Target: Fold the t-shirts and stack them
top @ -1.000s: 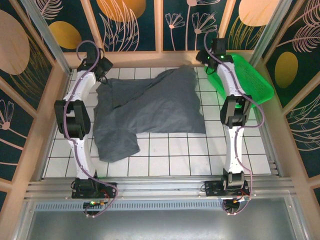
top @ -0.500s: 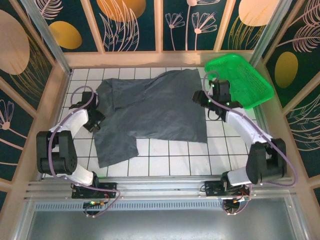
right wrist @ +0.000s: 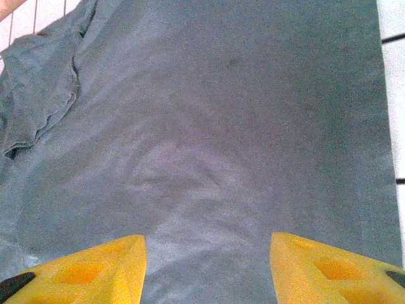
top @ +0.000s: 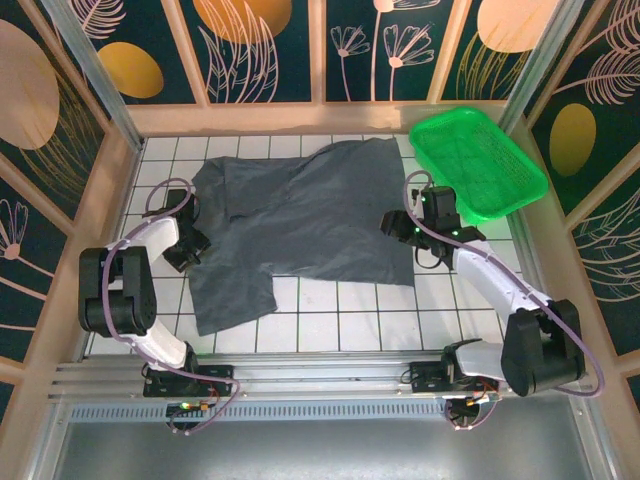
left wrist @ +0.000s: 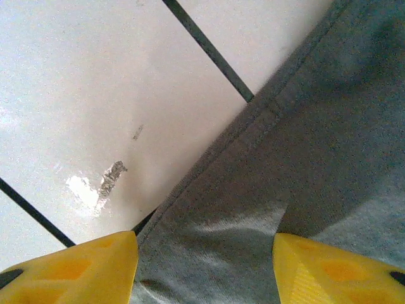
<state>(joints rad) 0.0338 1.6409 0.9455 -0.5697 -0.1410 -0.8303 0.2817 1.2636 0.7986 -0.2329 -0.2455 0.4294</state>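
- left gripper [left wrist: 205, 253]: yellow wedge jaws spread wide, straddling the stitched hem of the t-shirt [left wrist: 316, 158] over a glossy white tile
- t-shirt [top: 310, 220]: soft matte slate-grey cloth, mostly flat in the middle of the bench [top: 350, 310], a bit rumpled along its left side
- right gripper [right wrist: 205, 253]: jaws spread too, over smooth grey fabric near the right edge
- basket [top: 480, 160]: bright green plastic mesh, rectangular, back right corner

I see a plain slate-grey t-shirt [top: 310, 215], white worktop tiles [top: 352, 300] with dark grout lines, a bright green mesh basket [top: 478, 160], yellow pincer fingers [left wrist: 76, 269], and dark teal wall panels [top: 270, 60] patterned with orange discs and pale leaves.
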